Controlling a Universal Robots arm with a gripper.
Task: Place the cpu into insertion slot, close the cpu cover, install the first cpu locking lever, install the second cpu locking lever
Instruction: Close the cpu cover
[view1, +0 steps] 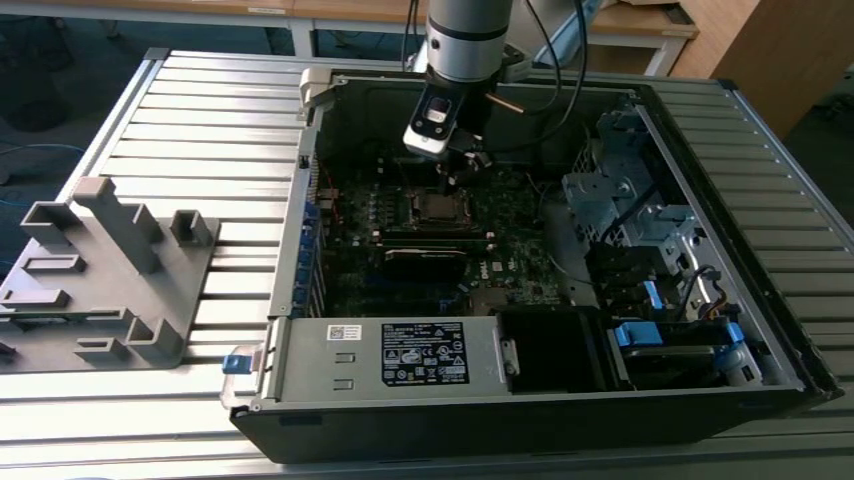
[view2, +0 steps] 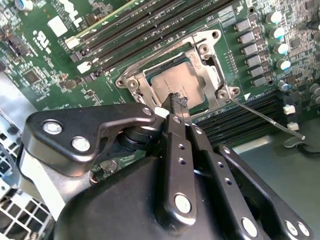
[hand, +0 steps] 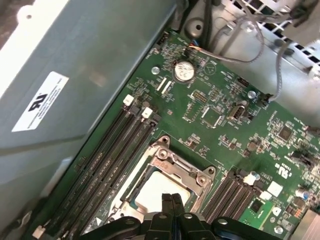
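The cpu (view2: 172, 80) lies flat in its socket on the green motherboard, its dull metal top showing through the window of the cpu cover (view2: 212, 60). The silver cover frame is folded down around the chip. A thin locking lever (view2: 267, 119) sticks out from one socket corner over the black slots. My gripper (view2: 177, 101) is shut with nothing in it, its narrow tips right over the edge of the cpu (hand: 152, 192); whether they touch it is unclear. In the exterior view the gripper (view1: 454, 172) hangs inside the open case just behind the socket (view1: 434, 207).
The open computer case (view1: 300, 290) lies on a slatted metal table. A labelled power supply (view1: 414, 355) fills its near side and drive bays (view1: 641, 215) line the exterior view's right. A grey plastic fixture (view1: 100, 270) stands at the exterior view's left. Memory slots (hand: 107, 160) flank the socket.
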